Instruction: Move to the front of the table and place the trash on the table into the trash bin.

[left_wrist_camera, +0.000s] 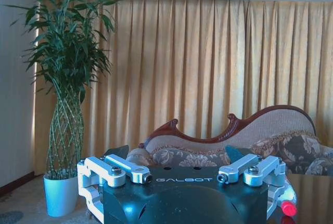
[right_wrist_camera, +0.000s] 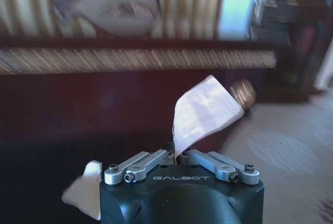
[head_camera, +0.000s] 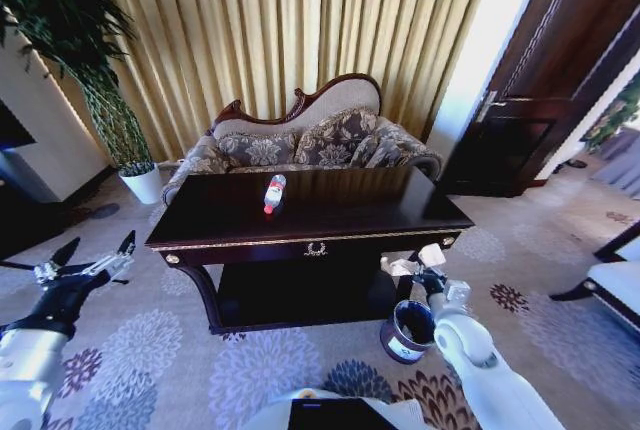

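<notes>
The dark-brown table (head_camera: pixel 400 212) stands in front of me. A clear bottle (head_camera: pixel 274 193) with a red cap lies on its top, left of centre. My right gripper (head_camera: pixel 427 275) is low off the table's front right corner and above the trash bin (head_camera: pixel 407 331). It is shut on a crumpled white paper scrap (right_wrist_camera: pixel 205 109), which sticks up from the right gripper (right_wrist_camera: pixel 179 155) in the right wrist view. My left gripper (head_camera: pixel 97 257) hangs open, left of the table and holding nothing. The left gripper (left_wrist_camera: pixel 177 155) faces the sofa, with the bottle's red cap (left_wrist_camera: pixel 287 208) at the edge.
A patterned sofa (head_camera: pixel 300 140) sits behind the table in front of gold curtains. A white plant pot (head_camera: pixel 143 183) stands at the back left. A dark door (head_camera: pixel 540 100) is at the right, with a chair (head_camera: pixel 620 285) nearer. Patterned carpet lies around the table.
</notes>
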